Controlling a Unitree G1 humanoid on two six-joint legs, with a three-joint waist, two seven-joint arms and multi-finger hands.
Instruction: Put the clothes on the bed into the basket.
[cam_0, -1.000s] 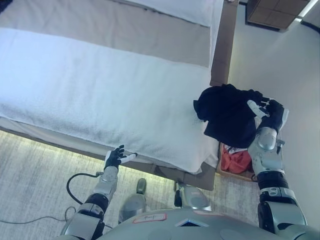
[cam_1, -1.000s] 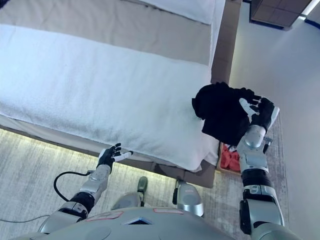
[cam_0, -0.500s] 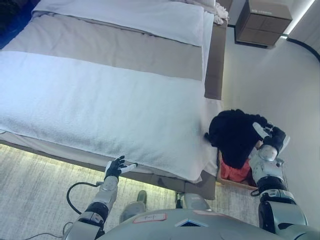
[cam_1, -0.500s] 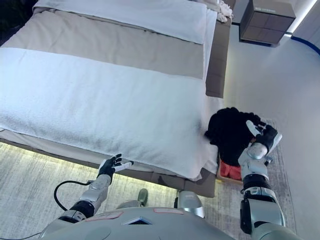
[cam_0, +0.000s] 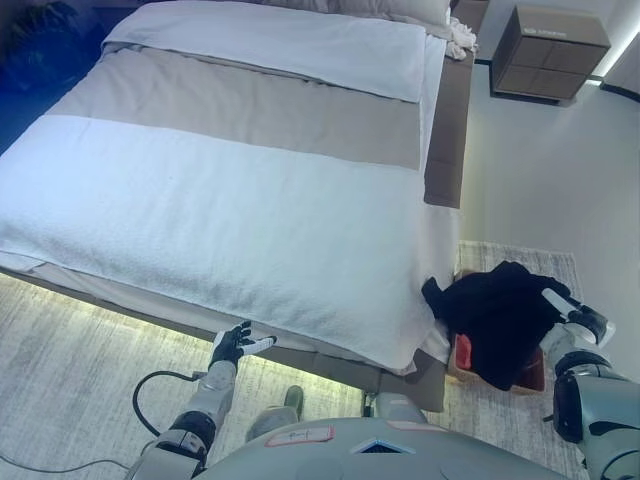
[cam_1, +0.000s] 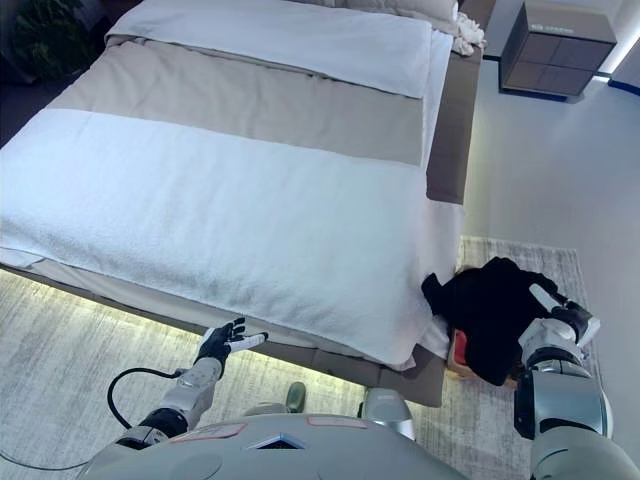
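Note:
A black garment (cam_0: 495, 318) hangs bunched over the basket (cam_0: 462, 352) on the floor at the bed's lower right corner. Only a strip of the basket's rim and something red inside (cam_1: 460, 347) show under the cloth. My right hand (cam_0: 578, 322) is at the garment's right edge, touching the cloth; its fingers are closed on it. My left hand (cam_0: 234, 344) hovers open, fingers spread, in front of the bed's near edge, holding nothing. No clothes lie on the white bed cover (cam_0: 230, 215).
The bed (cam_1: 250, 110) fills the left and middle, with a beige band and pillows at the far end. A brown nightstand (cam_0: 552, 40) stands at the back right. A pale rug (cam_0: 70, 350) lies under the bed's near side and the basket.
The right hand has lowered the black garment from beside the bed corner down onto the basket. The camera has tilted up, showing more of the bed. The left hand stays put.

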